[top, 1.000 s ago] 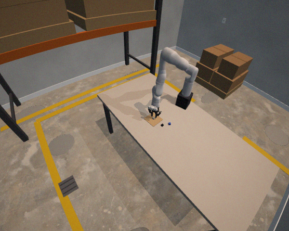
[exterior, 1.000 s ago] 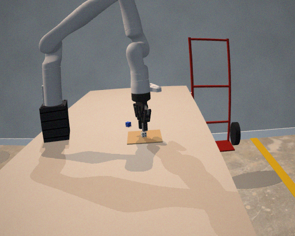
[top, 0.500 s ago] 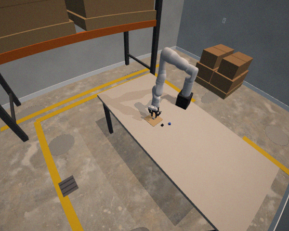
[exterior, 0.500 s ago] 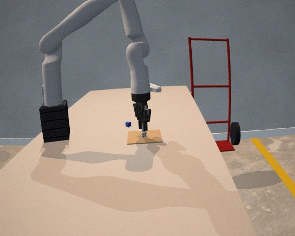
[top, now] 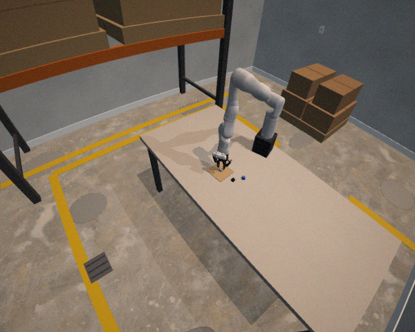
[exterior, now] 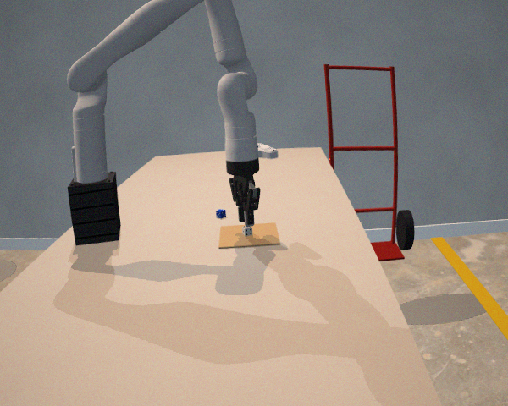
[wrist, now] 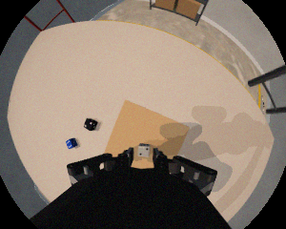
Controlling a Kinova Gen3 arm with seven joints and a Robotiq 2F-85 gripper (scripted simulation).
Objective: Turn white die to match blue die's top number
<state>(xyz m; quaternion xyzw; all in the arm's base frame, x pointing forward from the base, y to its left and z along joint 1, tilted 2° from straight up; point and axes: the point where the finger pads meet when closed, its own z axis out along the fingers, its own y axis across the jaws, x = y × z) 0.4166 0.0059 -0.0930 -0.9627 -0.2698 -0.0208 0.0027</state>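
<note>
The white die rests on the tan mat. Its side toward the exterior camera shows four pips; its top number is too small to tell surely. My gripper points down, partly open, with its fingertips low at the white die, one on either side in the wrist view. Whether they touch it is unclear. The blue die lies on the table off the mat; its top number is unclear. The mat lies flat.
The black die lies on the table between the mat and the blue die; the gripper hides it in the exterior view. The arm's black base stands at the table's edge. Arm shadows fall across the mat and table.
</note>
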